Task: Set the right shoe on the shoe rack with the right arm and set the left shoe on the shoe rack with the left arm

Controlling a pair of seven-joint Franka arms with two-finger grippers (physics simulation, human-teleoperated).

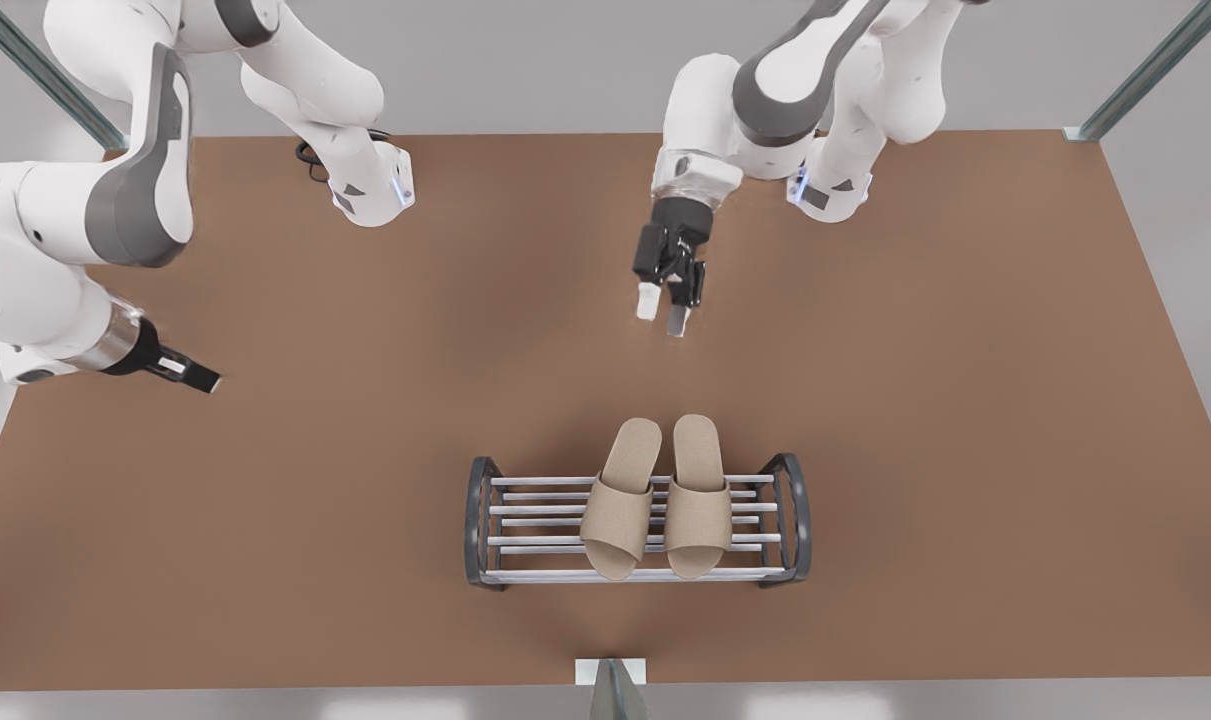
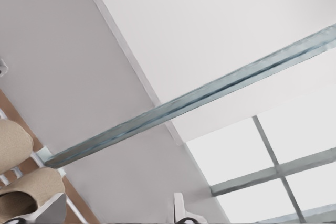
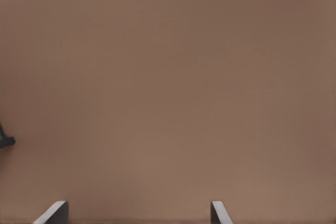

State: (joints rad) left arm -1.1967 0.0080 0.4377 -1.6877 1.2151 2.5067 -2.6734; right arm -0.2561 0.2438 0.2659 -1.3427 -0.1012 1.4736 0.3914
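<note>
— So, where do the shoes sit?

— Both are on the shoe rack [image 1: 535,545], side by side across its silver bars. The first slipper [image 1: 620,500] lies toward the front view's left, and the second slipper [image 1: 700,495] is just beside it. I cannot tell whether the two touch. Their open toe ends point at the front camera and their heels stick out past the rack's rear bar. They fill the middle of the rack, with bare bars on either side.

— And the rack itself?

— It stands on the brown table [image 1: 965,400], near the edge closest to the front camera, in line with a metal post [image 1: 615,690].

— Where is the left gripper?

— The left gripper [image 1: 663,310] hangs above the table behind the rack, apart from the slippers' heels. It is tilted toward the rack, with its fingers spread and nothing between them. Its wrist view catches the slippers at the edge of the picture, with the post rising beyond them.

— What about the right gripper?

— The right gripper [image 1: 200,378] is well off toward the front view's left, low over the table and reaching almost level. That arm waits there. In its wrist view the fingertips [image 3: 55,212] stand wide apart over bare tabletop, with nothing gripped.
</note>
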